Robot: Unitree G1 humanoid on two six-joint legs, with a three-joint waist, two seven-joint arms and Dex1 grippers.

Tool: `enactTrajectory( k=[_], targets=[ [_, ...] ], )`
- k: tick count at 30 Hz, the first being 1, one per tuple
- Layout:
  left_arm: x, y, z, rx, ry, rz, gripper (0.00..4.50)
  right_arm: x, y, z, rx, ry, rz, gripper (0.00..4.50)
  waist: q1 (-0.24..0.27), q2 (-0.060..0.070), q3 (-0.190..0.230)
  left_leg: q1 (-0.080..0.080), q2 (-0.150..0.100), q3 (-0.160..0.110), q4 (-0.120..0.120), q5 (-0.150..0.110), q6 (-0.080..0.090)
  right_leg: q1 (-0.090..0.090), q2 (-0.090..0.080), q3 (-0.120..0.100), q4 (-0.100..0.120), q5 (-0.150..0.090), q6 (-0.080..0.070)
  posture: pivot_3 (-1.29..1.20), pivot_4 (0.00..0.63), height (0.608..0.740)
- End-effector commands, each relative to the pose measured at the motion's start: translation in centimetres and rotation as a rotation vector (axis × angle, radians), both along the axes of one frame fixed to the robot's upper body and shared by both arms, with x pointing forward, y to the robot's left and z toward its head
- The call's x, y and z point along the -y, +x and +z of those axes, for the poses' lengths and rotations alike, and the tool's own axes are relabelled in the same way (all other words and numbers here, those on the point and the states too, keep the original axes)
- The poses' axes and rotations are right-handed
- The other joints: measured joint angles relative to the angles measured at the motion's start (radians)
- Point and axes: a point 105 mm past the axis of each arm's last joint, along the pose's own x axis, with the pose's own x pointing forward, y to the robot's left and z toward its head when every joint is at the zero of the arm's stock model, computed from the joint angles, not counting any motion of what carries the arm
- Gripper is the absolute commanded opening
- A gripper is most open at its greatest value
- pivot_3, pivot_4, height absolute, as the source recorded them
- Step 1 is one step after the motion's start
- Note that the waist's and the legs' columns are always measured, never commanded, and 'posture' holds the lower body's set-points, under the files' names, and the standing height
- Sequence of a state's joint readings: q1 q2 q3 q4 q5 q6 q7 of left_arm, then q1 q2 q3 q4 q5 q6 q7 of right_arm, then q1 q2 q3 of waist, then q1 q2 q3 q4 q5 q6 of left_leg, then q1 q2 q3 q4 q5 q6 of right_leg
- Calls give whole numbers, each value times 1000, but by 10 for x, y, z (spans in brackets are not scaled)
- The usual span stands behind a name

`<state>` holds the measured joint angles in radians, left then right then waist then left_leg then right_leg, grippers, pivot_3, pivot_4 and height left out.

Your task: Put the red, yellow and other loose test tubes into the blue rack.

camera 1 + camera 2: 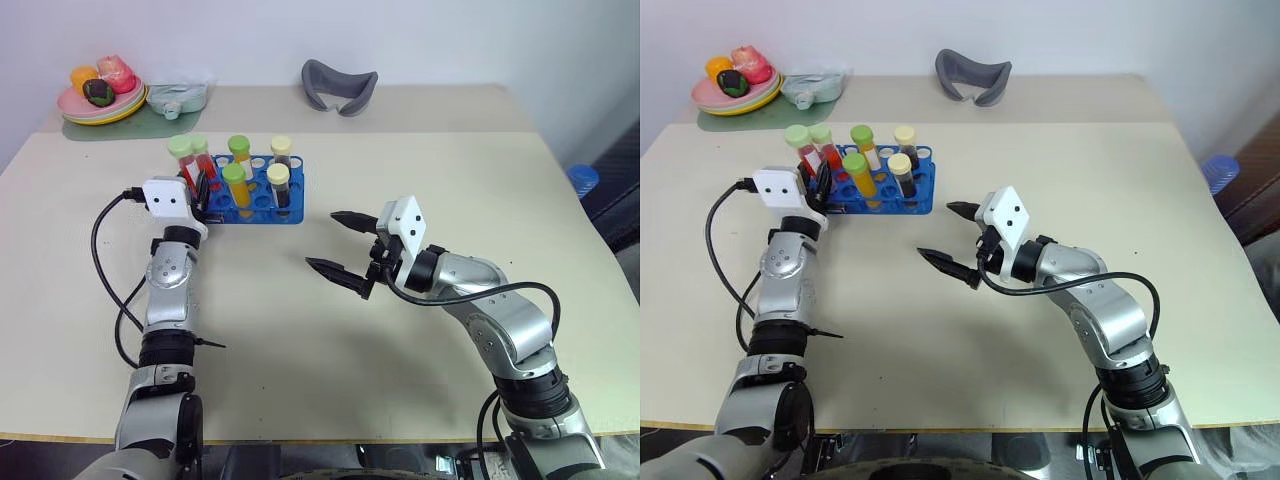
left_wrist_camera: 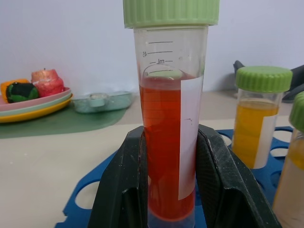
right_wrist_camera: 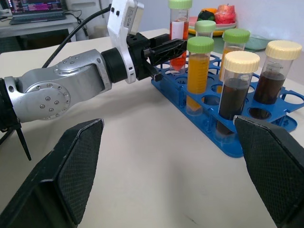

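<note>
**Red tube at rack, L claw pinching it**

L gripper pinches the red test tube w/ green cap, upright, its base down at the blue rack near-left corner; can't tell if it's seated in a hole. R gripper hangs over bare table just right of rack, fingers spread wide, nothing held. Rack already holds two yellow tubes, two dark brown tubes w/ cream caps, one more green-capped tube at back left. Plates w/ toy food at far left corner, grey curved object at far edge.
</note>
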<state>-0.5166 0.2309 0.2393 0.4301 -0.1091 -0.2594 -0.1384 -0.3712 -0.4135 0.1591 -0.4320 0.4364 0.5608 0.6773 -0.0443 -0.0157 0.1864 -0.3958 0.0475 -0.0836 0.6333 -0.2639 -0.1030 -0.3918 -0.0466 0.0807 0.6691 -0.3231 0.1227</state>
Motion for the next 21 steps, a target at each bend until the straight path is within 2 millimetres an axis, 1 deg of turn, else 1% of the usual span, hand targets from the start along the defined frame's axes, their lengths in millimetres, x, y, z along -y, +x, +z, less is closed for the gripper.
enactTrajectory(
  k=[1,13,21],
  targets=[
    [4,0,5,25,1,-9,753,-4,-8,12,53,17,31,4500,0,0,0,0,0,0,0,0,0,0,0,0,0,0,0,0,150,740],
    [-1,-10,1,22,9,42,753,-6,-9,10,49,20,38,4500,0,0,0,1,0,0,0,0,0,1,0,0,0,0,0,0,150,740],
    [0,-11,0,12,13,45,753,-7,-9,10,47,21,39,4500,0,0,0,1,0,0,0,0,0,1,0,0,0,0,0,0,150,740]
  ],
)
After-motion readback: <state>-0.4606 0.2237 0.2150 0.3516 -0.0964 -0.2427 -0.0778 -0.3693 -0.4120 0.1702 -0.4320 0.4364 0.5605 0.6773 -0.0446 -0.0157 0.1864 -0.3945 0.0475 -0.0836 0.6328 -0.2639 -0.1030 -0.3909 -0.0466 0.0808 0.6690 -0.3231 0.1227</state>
